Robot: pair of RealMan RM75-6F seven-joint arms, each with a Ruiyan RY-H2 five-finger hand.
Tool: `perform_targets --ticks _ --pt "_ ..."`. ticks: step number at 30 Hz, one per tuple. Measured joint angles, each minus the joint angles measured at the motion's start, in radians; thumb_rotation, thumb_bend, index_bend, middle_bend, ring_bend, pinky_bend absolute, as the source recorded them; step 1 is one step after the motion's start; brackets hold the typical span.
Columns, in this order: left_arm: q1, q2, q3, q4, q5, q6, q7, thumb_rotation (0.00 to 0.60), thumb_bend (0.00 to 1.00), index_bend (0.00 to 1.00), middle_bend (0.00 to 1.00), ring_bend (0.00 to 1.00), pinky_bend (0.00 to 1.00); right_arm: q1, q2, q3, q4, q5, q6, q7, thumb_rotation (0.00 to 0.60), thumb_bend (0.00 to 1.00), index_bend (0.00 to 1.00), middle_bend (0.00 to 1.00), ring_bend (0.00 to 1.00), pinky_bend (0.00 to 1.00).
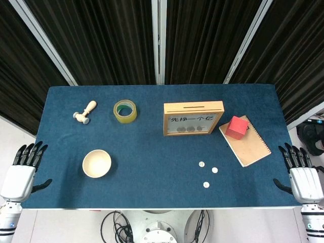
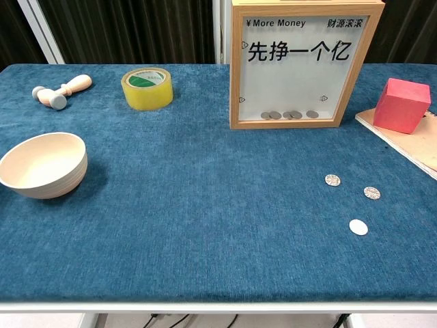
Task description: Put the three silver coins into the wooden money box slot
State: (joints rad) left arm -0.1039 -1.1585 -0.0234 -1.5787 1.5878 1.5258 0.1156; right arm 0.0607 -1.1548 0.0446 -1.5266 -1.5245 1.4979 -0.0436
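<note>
- We see the left hand [image 1: 18, 174] at the table's left edge, at 8 o'clock in the head view: palm down, fingers spread and pointing away, grasping nothing. The chest view does not show it.
- We note a wooden mallet [image 1: 84, 113] at 10 o'clock, a beige bowl [image 1: 96, 163] nearer the robot, and a roll of yellow tape [image 2: 147, 88] whose green inner label is too small to read.
- The wooden money box [image 2: 303, 63] stands upright at 1 o'clock. Its front reads "¥ More Money" and "先挣一个亿"; further characters at top right are hard to make out. Its top is cut off in the chest view; the head view shows the slot [image 1: 193, 107] on top. Several coins lie inside behind the window.
- The three silver coins [image 1: 214, 170] lie flat on the blue cloth [image 2: 205, 205] at 5 o'clock, apart from one another, in front of the box.
- A red cube [image 1: 236, 127] rests on a spiral notebook [image 1: 250, 147], which the chest view crops.
- The right hand [image 1: 304, 177] sits at 4 o'clock, released, fingers spread, off the table's right edge.
</note>
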Motion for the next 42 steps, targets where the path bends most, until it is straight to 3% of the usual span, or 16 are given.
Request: perform_targets --ticks 17,26,33,42 --pt "-0.003 -0.001 0.0 -0.011 -0.003 -0.002 0.0 0.6 0.0 0.01 0.0 0.0 0.0 0.026 0.003 -0.026 -0.026 -0.06 -0.038 -0.04 0.6 0.13 0.0 0.0 0.0 0.0" --pt "0.001 -0.022 0.006 0.011 -0.009 -0.007 -0.006 0.6 0.0 0.01 0.0 0.0 0.0 0.114 -0.035 -0.027 -0.055 -0.073 -0.182 -0.183 0.6 0.31 0.03 0.0 0.0 0.0" --pt "0.011 -0.023 0.012 0.026 -0.006 0.005 -0.02 0.6 0.0 0.01 0.0 0.0 0.0 0.205 -0.123 -0.021 -0.077 -0.05 -0.315 -0.287 0.6 0.28 0.08 0.0 0.0 0.0" --pt "0.017 -0.026 0.015 0.047 -0.008 0.006 -0.038 0.6 0.0 0.01 0.0 0.0 0.0 0.238 -0.271 -0.017 -0.008 -0.016 -0.35 -0.321 0.6 0.28 0.19 0.0 0.0 0.0"
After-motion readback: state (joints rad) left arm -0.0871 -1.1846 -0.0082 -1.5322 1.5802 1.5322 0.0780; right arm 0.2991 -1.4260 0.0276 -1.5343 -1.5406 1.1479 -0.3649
